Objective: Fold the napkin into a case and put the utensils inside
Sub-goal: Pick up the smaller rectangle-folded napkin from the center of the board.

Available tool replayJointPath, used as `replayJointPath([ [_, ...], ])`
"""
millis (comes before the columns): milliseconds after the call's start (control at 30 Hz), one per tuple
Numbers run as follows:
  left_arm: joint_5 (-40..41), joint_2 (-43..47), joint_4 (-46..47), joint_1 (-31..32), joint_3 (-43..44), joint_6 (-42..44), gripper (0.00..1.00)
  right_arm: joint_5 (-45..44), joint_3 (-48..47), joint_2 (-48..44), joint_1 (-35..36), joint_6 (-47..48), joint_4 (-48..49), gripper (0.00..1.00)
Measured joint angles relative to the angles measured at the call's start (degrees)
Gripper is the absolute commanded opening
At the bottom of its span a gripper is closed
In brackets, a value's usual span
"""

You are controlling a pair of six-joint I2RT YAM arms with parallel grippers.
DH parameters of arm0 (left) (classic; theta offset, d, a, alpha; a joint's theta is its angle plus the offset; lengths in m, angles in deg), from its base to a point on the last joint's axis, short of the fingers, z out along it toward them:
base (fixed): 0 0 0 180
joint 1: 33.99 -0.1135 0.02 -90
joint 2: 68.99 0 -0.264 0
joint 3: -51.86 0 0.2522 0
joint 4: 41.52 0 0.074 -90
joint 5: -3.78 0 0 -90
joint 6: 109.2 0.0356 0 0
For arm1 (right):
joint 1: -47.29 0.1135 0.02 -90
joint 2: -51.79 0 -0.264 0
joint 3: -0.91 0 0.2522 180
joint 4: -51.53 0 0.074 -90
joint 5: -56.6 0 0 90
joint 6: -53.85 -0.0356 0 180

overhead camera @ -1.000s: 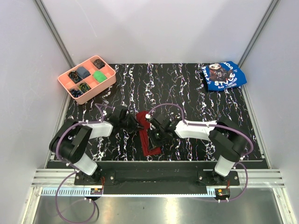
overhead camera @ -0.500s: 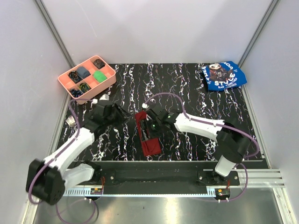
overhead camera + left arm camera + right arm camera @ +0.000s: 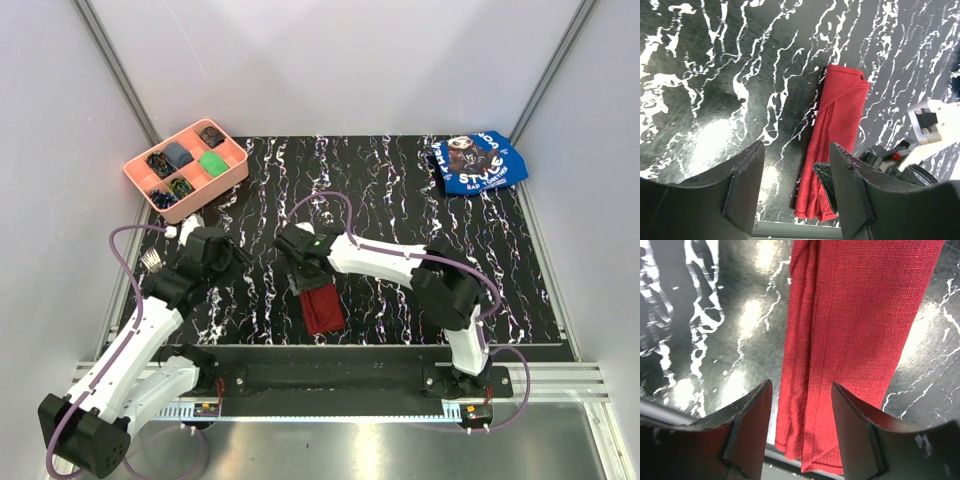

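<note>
The dark red napkin (image 3: 322,310) lies folded as a narrow layered strip, the case, near the mat's front edge; it also shows as a napkin strip (image 3: 837,145) in the left wrist view and a red napkin (image 3: 855,340) filling the right wrist view. My right gripper (image 3: 305,265) hovers open over its far end, with jaws (image 3: 802,425) apart and nothing between them. My left gripper (image 3: 222,252) stands open to the napkin's left, and its jaws (image 3: 797,185) are empty. Silver utensils (image 3: 152,262) lie at the mat's left edge, beside the left arm.
A pink compartment tray (image 3: 186,170) with small items sits at the back left. A blue printed cloth (image 3: 478,162) lies at the back right. White walls close in both sides, and a metal rail runs along the front.
Both grippers have opened and let go of the napkin. The left arm swung away to the left. The right gripper moved toward the strip's far end.
</note>
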Motion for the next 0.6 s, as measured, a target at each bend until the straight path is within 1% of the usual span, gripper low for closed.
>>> replayJointPath([
  [233,0.5,0.3,-2.5,0.0,0.1,0.6,0.58,-3.8,-4.0,4.3,1.4,-0.7,-3.8,0.57],
  [600,0.5,0.8,-2.7,0.0,0.1,1.4,0.59,-7.1,-10.5,10.8,3.6,-1.9,-8.0,0.55],
])
